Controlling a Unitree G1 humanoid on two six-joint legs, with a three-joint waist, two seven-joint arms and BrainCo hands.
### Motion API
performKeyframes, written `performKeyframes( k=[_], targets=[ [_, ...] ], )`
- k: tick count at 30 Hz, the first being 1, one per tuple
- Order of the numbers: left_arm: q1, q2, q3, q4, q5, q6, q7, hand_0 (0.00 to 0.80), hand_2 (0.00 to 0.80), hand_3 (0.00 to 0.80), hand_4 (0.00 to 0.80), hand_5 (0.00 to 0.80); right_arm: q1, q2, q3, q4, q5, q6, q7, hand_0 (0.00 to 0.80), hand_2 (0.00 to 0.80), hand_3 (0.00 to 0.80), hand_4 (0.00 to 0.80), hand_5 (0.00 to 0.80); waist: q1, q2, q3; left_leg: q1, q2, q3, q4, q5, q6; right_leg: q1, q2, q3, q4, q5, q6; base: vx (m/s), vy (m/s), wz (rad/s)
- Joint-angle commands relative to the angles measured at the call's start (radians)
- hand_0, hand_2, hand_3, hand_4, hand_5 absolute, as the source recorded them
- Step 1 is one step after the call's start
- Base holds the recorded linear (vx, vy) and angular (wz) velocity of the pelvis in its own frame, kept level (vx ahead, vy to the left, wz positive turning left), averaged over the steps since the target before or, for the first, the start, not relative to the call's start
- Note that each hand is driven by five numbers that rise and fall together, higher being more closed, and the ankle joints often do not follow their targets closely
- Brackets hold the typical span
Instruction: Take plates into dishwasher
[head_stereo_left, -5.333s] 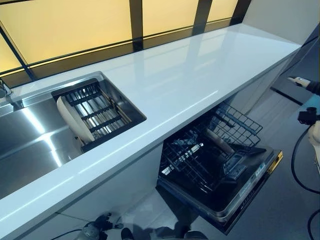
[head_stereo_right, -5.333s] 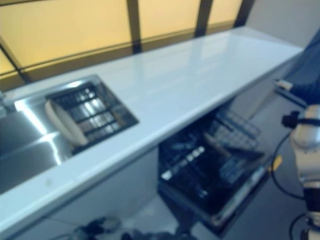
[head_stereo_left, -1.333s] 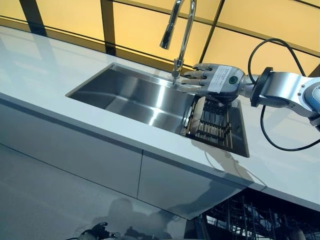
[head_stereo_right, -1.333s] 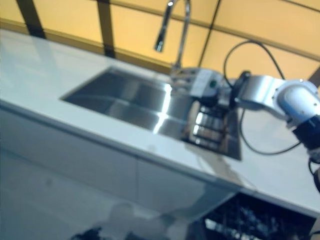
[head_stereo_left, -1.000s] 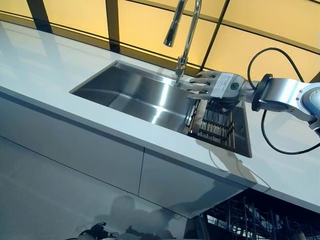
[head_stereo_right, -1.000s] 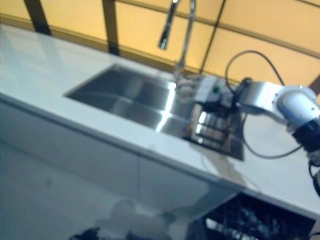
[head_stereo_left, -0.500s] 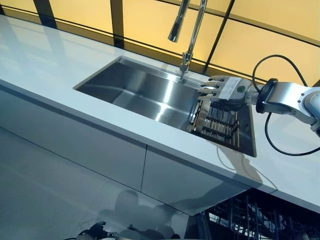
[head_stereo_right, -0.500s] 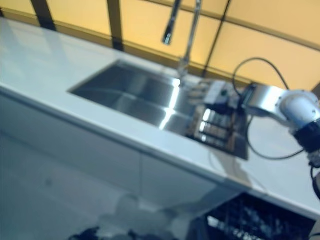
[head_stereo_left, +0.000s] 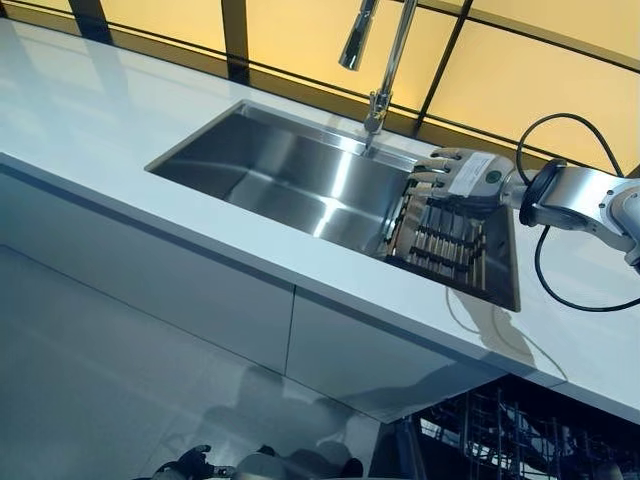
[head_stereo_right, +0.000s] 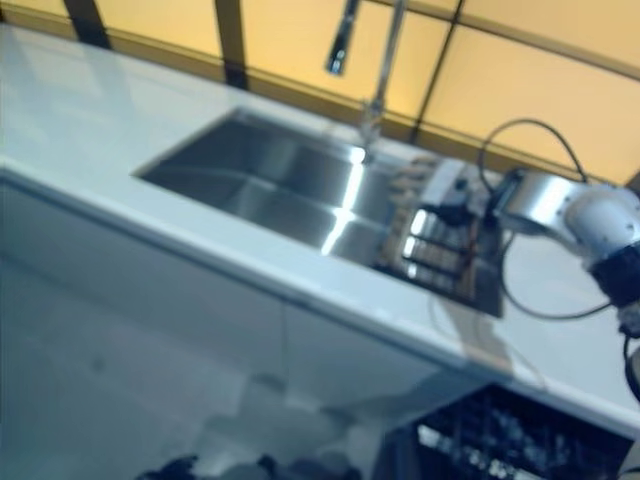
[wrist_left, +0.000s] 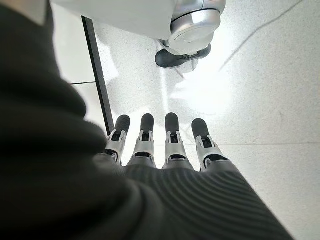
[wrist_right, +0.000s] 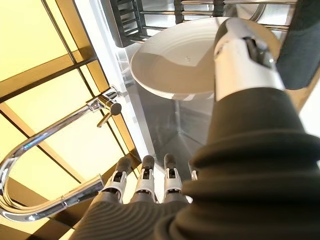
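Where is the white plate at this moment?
The white plate stands in the dark rack at the sink's right end, beside the faucet, with the right hand open just over it.

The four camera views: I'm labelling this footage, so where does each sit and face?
Eye views: head, looking down at sink; right hand over rack.
Left wrist view: left hand, open, toward floor.
Right wrist view: right hand, open, by plate and faucet.
Shared: faucet, rack.

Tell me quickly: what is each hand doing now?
Left hand: open, empty, hanging over the floor.
Right hand: open, above the plate in the sink rack, not gripping it.
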Motion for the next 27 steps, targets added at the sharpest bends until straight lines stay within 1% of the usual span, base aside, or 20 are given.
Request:
performKeyframes(
  k=[1,7,15,19,27],
  targets=[
    [-0.004,0.027,-0.054,-0.051,0.048,-0.026,-0.019,0.0,0.0,0.0,0.0,0.0,-0.089,-0.027,0.011,0.033,0.012,0.083,-0.04,0.0,0.0,0.0,0.0,0.0,0.041,-0.011,-0.004,-0.078,0.014,0.074,0.046,0.025,-0.008,0.054,0.044,0.001,0.047,-0.098,0.014,0.029,-0.033,0.01],
    [-0.003,0.032,-0.073,-0.063,0.055,-0.025,-0.031,0.0,0.0,0.0,0.0,0.0,-0.114,-0.032,0.018,0.058,0.003,0.093,-0.066,0.0,0.0,0.0,0.0,0.0,0.041,0.001,0.001,-0.086,0.019,0.067,0.037,0.038,-0.015,0.05,0.045,-0.007,0.05,-0.1,0.014,0.035,-0.018,0.1],
    [-0.012,0.03,-0.108,-0.042,0.077,-0.047,-0.037,0.0,0.0,0.0,0.0,0.0,-0.137,-0.022,0.028,0.068,-0.009,0.095,-0.081,0.0,0.0,0.0,0.0,0.0,0.039,0.004,0.005,-0.101,0.024,0.058,0.029,0.051,-0.021,0.036,0.048,-0.011,0.06,-0.107,0.01,0.041,-0.022,0.03],
    [-0.016,0.033,-0.113,-0.048,0.08,-0.048,-0.042,0.0,0.0,0.0,0.0,0.0,-0.143,-0.024,0.035,0.07,0.008,0.089,-0.077,0.0,0.0,0.0,0.0,0.0,0.04,0.007,0.008,-0.108,0.024,0.052,0.032,0.052,-0.021,0.03,0.048,-0.015,0.068,-0.111,0.009,0.041,-0.024,0.01],
    [-0.042,0.051,-0.12,-0.041,0.086,-0.052,-0.039,0.0,0.0,0.0,0.0,0.0,-0.135,-0.006,0.038,0.09,0.001,0.117,-0.09,0.0,0.0,0.0,0.0,0.0,0.047,0.023,0.044,-0.126,0.028,0.043,0.044,0.052,-0.022,0.009,0.043,-0.025,0.099,-0.122,0.003,-0.002,-0.05,0.04]
  ],
)
